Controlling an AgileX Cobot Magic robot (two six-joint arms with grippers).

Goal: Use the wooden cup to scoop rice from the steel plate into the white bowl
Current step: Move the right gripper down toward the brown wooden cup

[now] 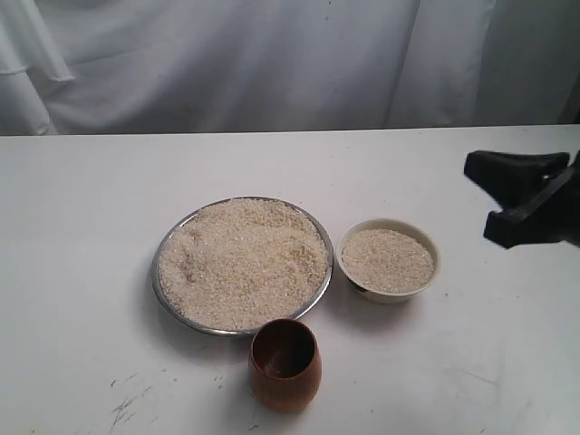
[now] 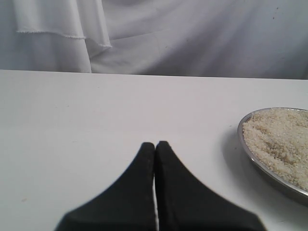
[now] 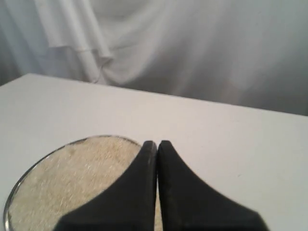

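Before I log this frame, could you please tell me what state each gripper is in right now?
Left gripper: closed, holding nothing.
Right gripper: closed, holding nothing.

Left wrist view: steel plate (image 2: 241, 139) cut by frame edge, you get one arc of rim only. Left tool (image 2: 155, 144) base blurred, cropped at frame edge.

Right wrist view: right tool (image 3: 157, 144) blocks part of steel plate, frame edge cuts more. Rice (image 3: 72, 183) soft, grains not separable.

Exterior view: right tool runs off frame edge, arm behind it out of your sight. Wooden cup (image 1: 285, 364) covers near stretch of plate rim. Cup's inside too dark for you to judge contents. Rice hides plate floor and inside of white bowl (image 1: 388, 222).
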